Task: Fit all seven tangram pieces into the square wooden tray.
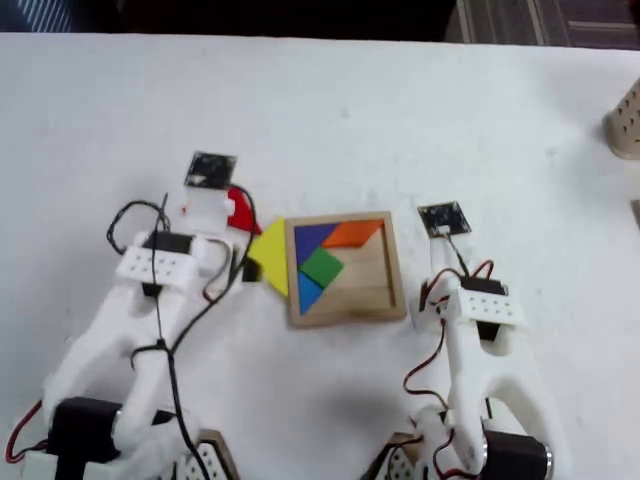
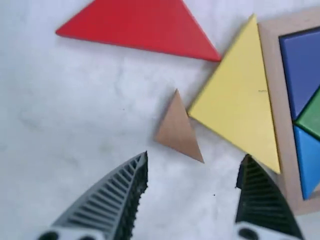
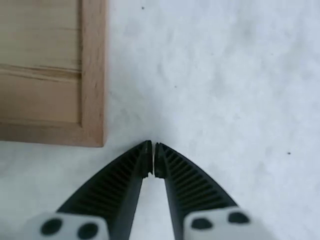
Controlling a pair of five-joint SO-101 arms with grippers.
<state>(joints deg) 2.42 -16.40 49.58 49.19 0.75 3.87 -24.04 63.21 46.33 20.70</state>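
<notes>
The square wooden tray [image 1: 396, 268] lies mid-table holding dark blue, orange, green and light blue pieces along its left and top. A yellow triangle [image 1: 270, 255] lies against the tray's left side, a red triangle [image 1: 239, 208] beyond it. In the left wrist view my left gripper [image 2: 192, 172] is open just short of a small tan triangle [image 2: 176, 127], which lies beside the yellow triangle [image 2: 239, 97] and below the red triangle [image 2: 137, 24]. My right gripper [image 3: 152, 160] is shut and empty on the table beside the tray's corner [image 3: 92, 75].
Both white arms [image 1: 130, 320] come in from the near edge, with cables looping around them. A perforated wooden object [image 1: 625, 120] stands at the far right edge. White tabletop [image 1: 350, 110] stretches behind the tray.
</notes>
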